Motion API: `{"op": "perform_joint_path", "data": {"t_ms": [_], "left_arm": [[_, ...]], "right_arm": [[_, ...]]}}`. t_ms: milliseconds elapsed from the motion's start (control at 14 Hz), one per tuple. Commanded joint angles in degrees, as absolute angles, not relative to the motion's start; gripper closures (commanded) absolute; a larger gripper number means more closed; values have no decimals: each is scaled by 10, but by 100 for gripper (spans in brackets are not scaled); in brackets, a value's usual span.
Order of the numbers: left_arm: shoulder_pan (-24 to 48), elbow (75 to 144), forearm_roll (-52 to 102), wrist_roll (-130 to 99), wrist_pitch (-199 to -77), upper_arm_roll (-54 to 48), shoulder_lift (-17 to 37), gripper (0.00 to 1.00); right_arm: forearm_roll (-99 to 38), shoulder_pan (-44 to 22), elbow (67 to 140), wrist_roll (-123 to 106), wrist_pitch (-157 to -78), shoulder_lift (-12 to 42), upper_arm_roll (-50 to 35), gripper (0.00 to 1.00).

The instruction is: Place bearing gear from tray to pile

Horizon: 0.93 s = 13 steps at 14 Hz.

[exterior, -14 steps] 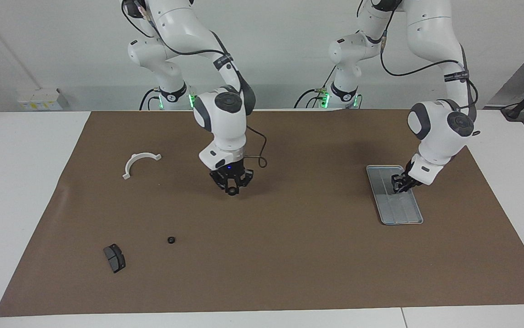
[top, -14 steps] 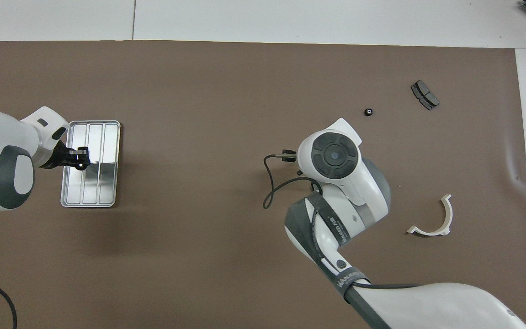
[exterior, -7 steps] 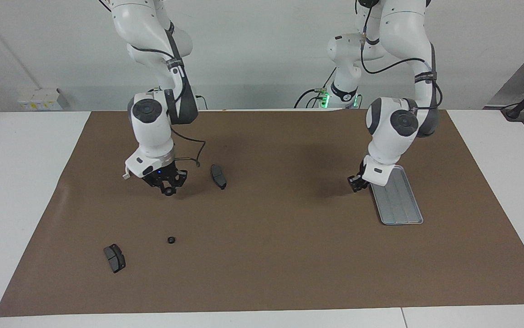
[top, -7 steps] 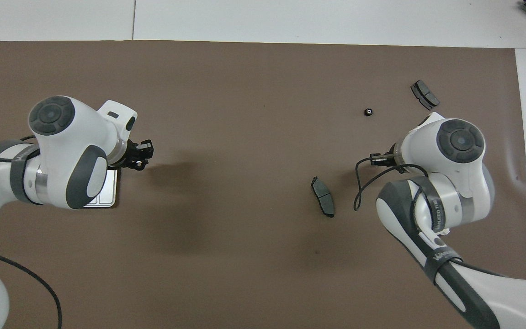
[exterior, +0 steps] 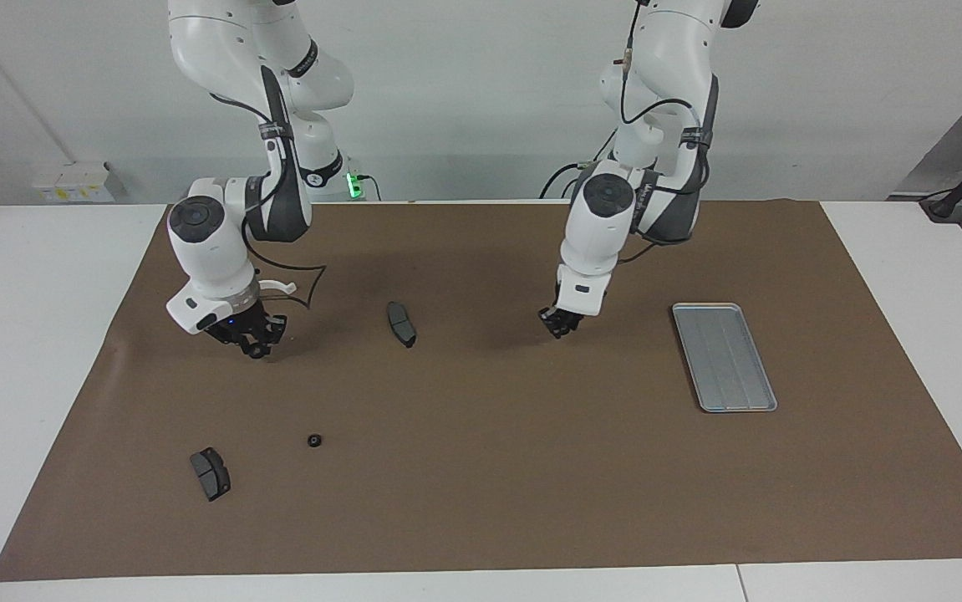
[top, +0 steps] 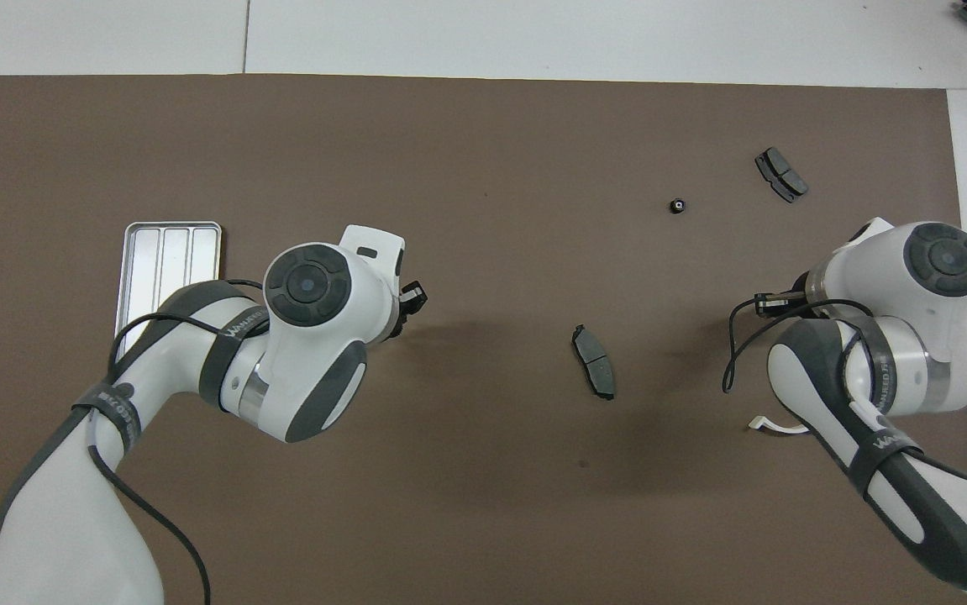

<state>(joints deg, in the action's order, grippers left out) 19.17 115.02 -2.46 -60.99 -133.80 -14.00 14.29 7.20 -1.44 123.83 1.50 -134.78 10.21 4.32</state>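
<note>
The silver tray (exterior: 724,356) lies toward the left arm's end of the mat and holds nothing; it also shows in the overhead view (top: 165,252). A small black bearing gear (exterior: 313,440) lies on the mat, also seen in the overhead view (top: 678,205). One brake pad (exterior: 401,323) lies mid-mat, another (exterior: 210,473) farther out. The white bracket (exterior: 282,287) is mostly hidden by the right arm. My left gripper (exterior: 560,323) hangs over bare mat between the tray and the mid-mat pad. My right gripper (exterior: 251,339) is low beside the bracket.
The brown mat (exterior: 531,485) covers most of the white table. The right arm's loose black cable (exterior: 309,284) hangs by its wrist. In the overhead view the left arm's forearm (top: 197,353) covers part of the tray.
My left gripper left the tray and swung toward the middle of the mat. My right gripper moved from the middle toward its own end, uncovering the mid-mat brake pad and covering the bracket.
</note>
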Motion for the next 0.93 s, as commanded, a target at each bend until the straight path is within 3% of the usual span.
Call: {"op": "perform_joint_path", "data": {"t_ms": [0,71,214,285,356,428,641,713,855], "left_arm": [[234,1147,-25,-656,-1393,-131,160,100],[242,1145,-19,-655,-1397,-132,163,100],[248,1135,0,-653,-1404,-132,165,61],[248,1129,0,-653,-1404,-131,169,47],[248,1123,0,-650,-1402,-131,171,28],[246,1122,0,-646,-1402,-129,172,21],[233,1122,-3,-632,-1393,-127,166,0],[216,1122,-4,-623,-1390,-126,162,0],[176,1122,-4,-593,-1369,-127,140,0]], "right_arm": [[70,11,1255,-13,-1375,106,34,85],[70,10,1255,-12,-1375,106,34,73],[70,11,1255,-13,-1384,107,35,58],[70,10,1254,-11,-1387,108,34,53],[70,4,1252,-7,-1387,109,34,46],[70,4,1249,-6,-1387,111,34,41],[70,3,1236,-7,-1383,109,30,9],[70,-4,1231,-7,-1381,105,29,0],[69,-32,1221,8,-1378,98,29,0]]}}
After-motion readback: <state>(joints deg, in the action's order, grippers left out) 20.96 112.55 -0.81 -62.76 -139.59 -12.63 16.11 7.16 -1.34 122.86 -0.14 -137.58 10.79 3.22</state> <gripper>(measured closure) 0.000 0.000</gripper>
